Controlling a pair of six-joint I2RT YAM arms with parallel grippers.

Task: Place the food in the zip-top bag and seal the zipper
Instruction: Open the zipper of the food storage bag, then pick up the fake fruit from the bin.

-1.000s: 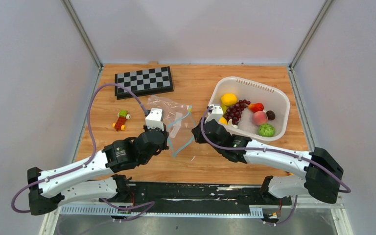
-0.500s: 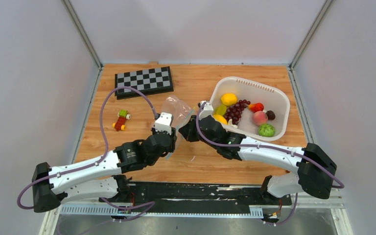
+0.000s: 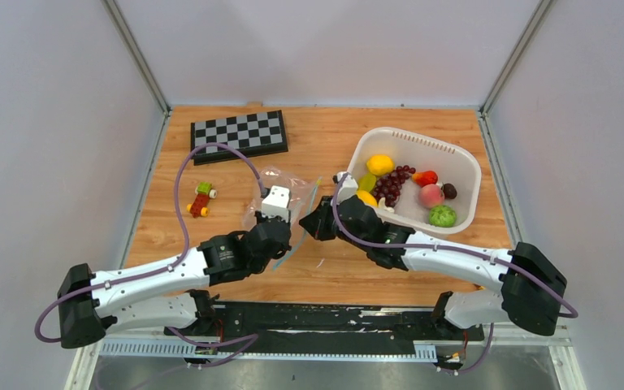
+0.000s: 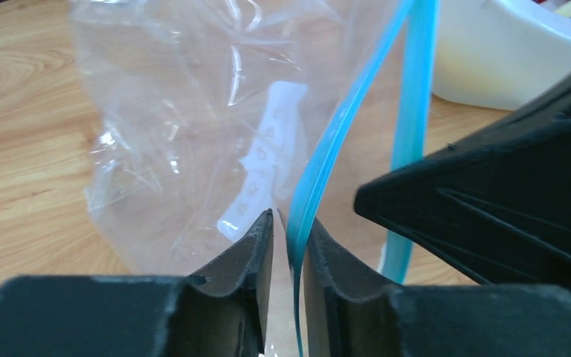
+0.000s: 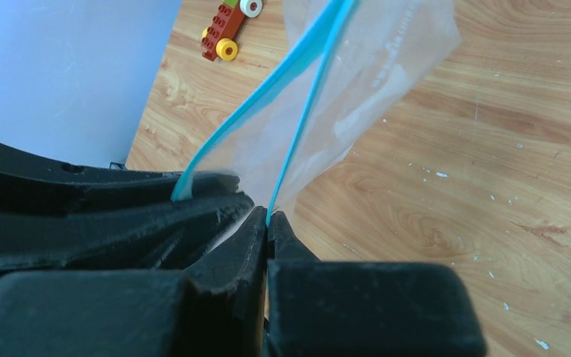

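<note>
We are pinching the zipper of the zip-top bag from both sides: our left tool is gripping one teal lip between narrow fingers, our right tool is clamping the other, mid-table, while the food is lying in the basket alongside

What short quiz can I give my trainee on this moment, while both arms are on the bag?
1. True or false: the bag has nothing in it.
2. Where is the lemon? A: in the basket. B: in the bag. C: in a gripper.
3. Fill in: the left gripper and the right gripper each pinch one side of the blue ____.
Key: 1 true. 2 A. 3 zipper.
</note>
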